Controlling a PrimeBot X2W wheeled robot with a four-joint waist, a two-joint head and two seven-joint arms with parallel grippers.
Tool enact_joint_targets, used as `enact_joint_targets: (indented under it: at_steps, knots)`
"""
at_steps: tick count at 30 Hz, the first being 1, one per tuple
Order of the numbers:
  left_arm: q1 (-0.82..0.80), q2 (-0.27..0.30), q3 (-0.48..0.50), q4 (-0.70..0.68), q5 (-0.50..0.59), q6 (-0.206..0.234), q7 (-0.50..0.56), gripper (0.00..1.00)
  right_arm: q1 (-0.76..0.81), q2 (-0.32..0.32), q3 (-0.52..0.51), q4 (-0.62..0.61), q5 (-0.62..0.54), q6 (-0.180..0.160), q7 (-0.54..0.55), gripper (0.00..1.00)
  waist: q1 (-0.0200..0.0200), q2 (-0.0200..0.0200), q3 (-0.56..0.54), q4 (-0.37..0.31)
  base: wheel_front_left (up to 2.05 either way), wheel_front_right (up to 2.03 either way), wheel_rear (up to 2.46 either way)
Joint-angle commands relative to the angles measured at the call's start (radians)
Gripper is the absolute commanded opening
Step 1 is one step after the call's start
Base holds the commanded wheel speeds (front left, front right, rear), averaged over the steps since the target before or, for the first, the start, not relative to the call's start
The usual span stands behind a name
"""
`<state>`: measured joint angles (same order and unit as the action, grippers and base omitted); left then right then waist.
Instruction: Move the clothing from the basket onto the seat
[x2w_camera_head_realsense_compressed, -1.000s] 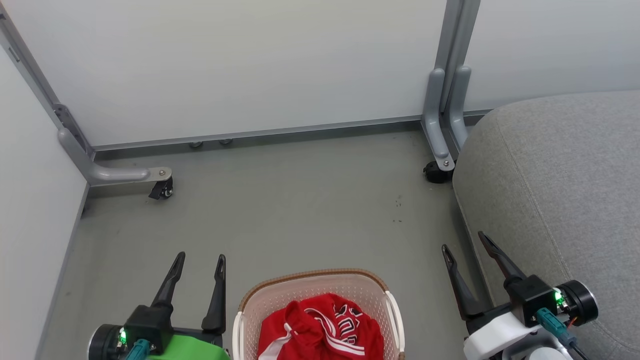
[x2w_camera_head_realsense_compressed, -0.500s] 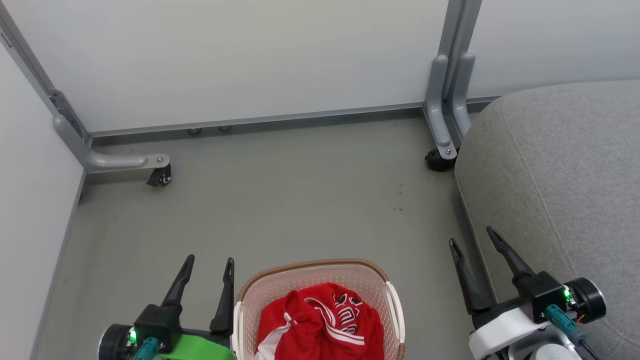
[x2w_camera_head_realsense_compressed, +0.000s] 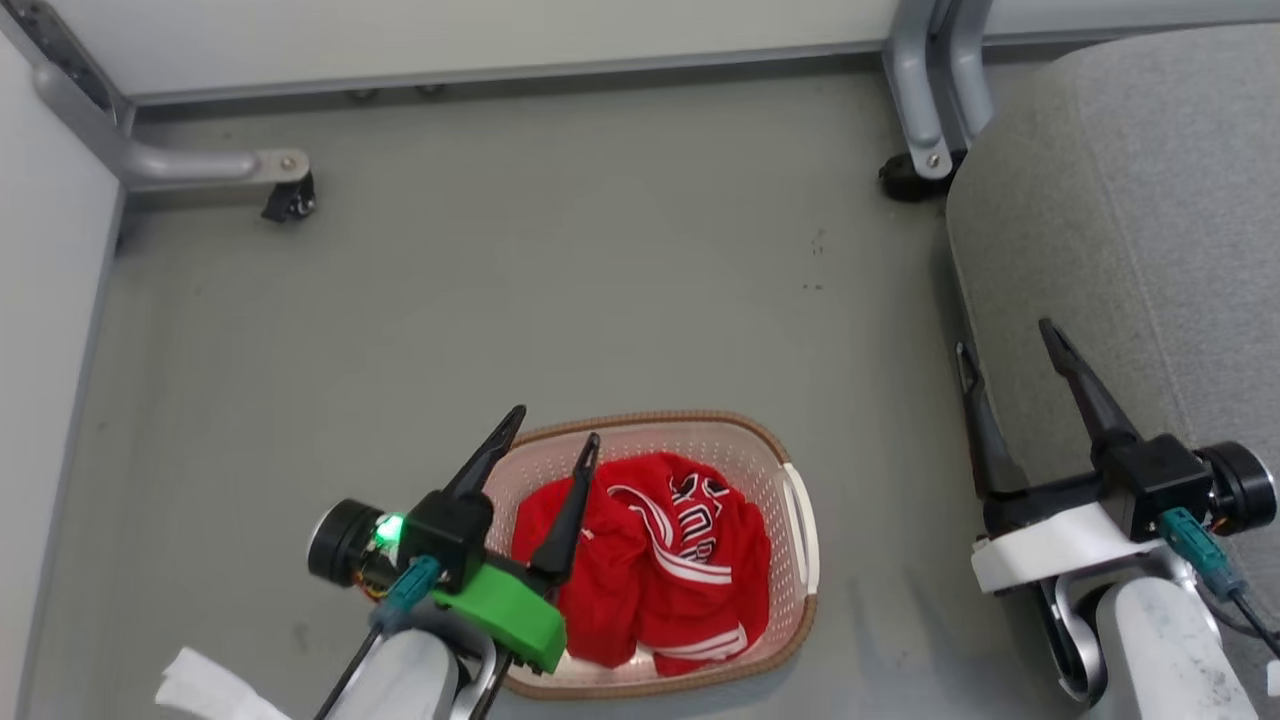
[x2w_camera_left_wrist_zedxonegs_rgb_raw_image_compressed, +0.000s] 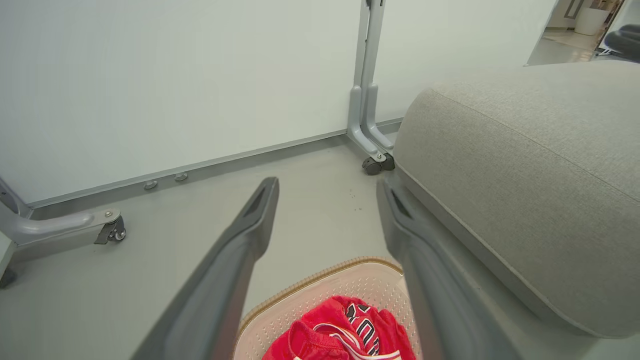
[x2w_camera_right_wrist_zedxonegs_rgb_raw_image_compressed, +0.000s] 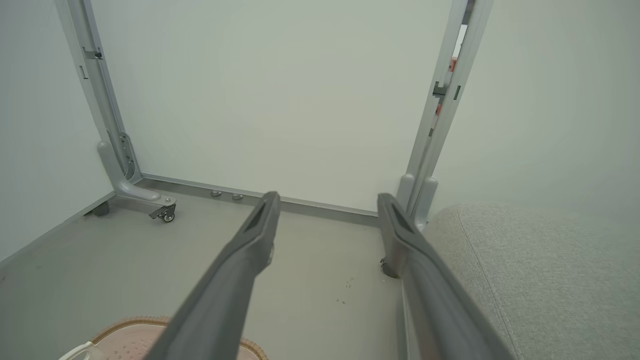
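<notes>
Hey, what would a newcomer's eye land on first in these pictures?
The bright red clothing heaped in the cream basket, low in the middle of the head view on the grey floor. The left gripper, open, hangs above the basket's left side, and the big grey seat stands at the right.

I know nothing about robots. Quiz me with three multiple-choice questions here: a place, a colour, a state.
1. Where is the red clothing? A. on a shelf B. in the laundry basket C. on a hanger
2. What colour is the basket's rim? A. brown B. blue C. black
3. How is the left gripper? A. shut on cloth B. open, empty C. shut on a handle
Answers: B, it is heaped inside the basket; A, a brown woven band rings the top; B, its fingers stand apart, gripping nothing.
</notes>
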<state>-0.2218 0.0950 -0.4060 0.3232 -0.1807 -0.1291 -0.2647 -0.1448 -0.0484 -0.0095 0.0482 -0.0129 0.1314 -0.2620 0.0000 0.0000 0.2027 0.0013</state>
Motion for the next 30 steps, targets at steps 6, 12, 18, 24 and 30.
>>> enact_joint_targets:
  at_steps: [6,12,18,24,30]
  knots:
    - [-0.194,0.054,-0.167,0.126,-0.045,-0.003,0.000,1.00,-0.087,-0.004,-0.012,-0.036,-0.036,-0.001,-0.005,1.00,0.0000,0.0000,0.266,0.035,0.00,0.00,0.00]
    - [-0.370,0.092,-0.375,0.257,-0.093,-0.003,0.000,1.00,-0.153,-0.004,-0.020,-0.062,-0.049,-0.001,-0.004,1.00,0.0000,0.0000,0.393,0.026,0.00,0.00,0.00]
    - [-0.522,0.117,-0.565,0.353,-0.159,-0.003,0.000,1.00,-0.201,-0.004,-0.027,-0.085,-0.042,-0.001,-0.004,1.00,0.0000,0.0000,0.498,0.003,0.00,0.00,0.00]
    - [-0.650,0.142,-0.762,0.455,-0.211,-0.003,0.000,1.00,-0.232,-0.004,-0.032,-0.103,-0.029,-0.001,-0.003,1.00,0.0000,0.0000,0.582,-0.023,0.00,0.00,0.00]
    - [-0.731,0.136,-0.870,0.566,-0.199,-0.002,0.000,1.00,-0.252,-0.003,-0.027,-0.100,-0.014,-0.001,-0.003,1.00,0.0000,0.0000,0.639,-0.053,0.00,0.00,0.00]
